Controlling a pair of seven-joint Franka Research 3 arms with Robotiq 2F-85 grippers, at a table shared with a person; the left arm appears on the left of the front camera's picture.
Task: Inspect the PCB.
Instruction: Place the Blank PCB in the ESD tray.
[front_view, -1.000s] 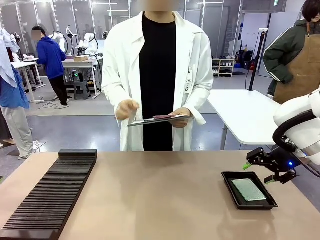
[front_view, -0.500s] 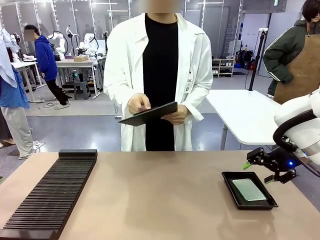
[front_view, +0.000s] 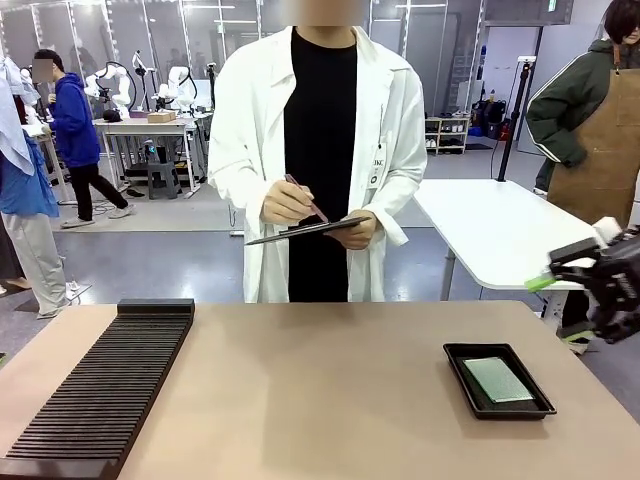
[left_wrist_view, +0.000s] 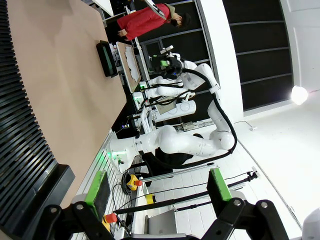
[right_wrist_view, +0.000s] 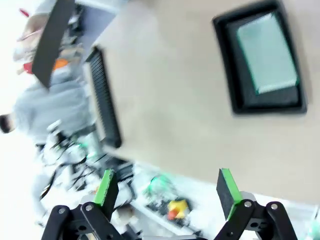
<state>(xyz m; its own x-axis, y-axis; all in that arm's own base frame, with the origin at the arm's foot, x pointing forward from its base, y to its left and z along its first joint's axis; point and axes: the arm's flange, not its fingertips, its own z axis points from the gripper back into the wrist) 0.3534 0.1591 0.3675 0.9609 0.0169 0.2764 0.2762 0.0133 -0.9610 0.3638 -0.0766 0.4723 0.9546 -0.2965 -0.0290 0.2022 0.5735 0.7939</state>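
a robotics lab: white robot arms (front_view: 178, 82) on workbenches at upper left, a person in a white lab coat (front_view: 245, 150) centre frame.

The tan table (front_view: 320, 400) carries a black tray (front_view: 455, 365) and a ribbed black rack (front_view: 100, 390).

The PCB (front_view: 498, 380) looks matt green in a glossy black plastic tray (front_view: 458, 368) on a smooth tan tabletop (front_view: 320, 400).
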